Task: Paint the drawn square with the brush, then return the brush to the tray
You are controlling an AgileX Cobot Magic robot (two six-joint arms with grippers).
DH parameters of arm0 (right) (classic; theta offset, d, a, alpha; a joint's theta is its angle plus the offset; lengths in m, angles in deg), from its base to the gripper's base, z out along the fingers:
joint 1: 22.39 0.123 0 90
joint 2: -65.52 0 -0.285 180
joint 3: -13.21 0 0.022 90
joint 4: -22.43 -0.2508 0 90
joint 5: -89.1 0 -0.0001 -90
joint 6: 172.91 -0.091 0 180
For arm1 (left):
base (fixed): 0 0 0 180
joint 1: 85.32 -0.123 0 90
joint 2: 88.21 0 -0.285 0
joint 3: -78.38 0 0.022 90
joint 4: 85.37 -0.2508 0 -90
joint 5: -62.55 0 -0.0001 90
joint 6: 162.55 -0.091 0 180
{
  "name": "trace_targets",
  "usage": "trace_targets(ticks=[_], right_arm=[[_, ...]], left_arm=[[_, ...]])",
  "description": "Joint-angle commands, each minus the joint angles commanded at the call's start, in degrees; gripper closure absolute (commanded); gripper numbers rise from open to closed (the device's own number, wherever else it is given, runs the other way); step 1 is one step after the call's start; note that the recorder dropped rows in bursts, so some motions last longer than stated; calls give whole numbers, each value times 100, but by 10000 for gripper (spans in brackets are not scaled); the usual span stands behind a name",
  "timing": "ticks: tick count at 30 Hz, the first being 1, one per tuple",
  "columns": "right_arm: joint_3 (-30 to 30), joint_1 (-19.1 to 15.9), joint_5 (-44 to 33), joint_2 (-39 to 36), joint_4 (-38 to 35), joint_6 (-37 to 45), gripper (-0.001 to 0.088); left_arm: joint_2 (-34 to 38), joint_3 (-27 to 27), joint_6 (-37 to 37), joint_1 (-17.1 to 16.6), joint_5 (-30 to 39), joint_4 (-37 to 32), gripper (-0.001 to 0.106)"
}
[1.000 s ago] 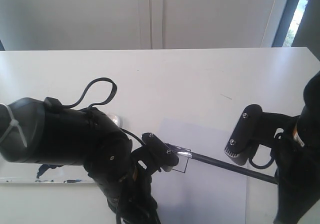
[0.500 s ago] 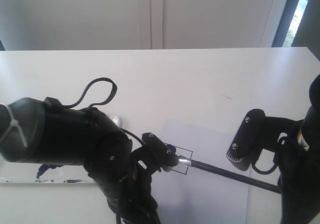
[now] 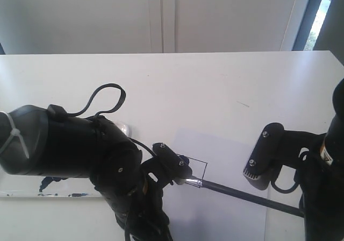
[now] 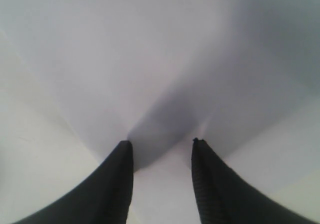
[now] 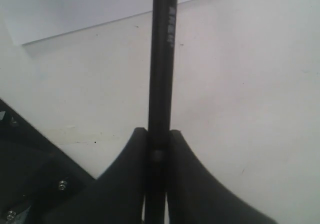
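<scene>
Clamping the brush (image 5: 162,59), tip at the drawn square (image 3: 196,169), right gripper (image 5: 157,134) seems mid-painting, fill hidden; step 2, tray (image 3: 16,191) return, pending; left gripper (image 4: 162,144) spread, empty.

The brush (image 3: 242,194) reaches over the paper (image 3: 231,155), tip at the drawn square (image 3: 198,170); the tray (image 3: 21,193) sits well left

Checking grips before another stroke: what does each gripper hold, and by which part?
Right gripper: the brush, by its black handle, well back from the ferrule. Left gripper: nothing, fingers open over the paper.
</scene>
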Motion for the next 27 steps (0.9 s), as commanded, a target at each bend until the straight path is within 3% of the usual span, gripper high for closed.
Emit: trace_targets(ticks=[7,12,27], right_arm=[[0,0,12,0,164,-141,868],[0,0,-73,0,252,-196,868],[0,0,12,0,625,-545,868]], left_arm=[[0,0,-21,0,73,-21,611],[0,0,-7,0,84,-21,525],[0,0,-7,0,95,-21,524]])
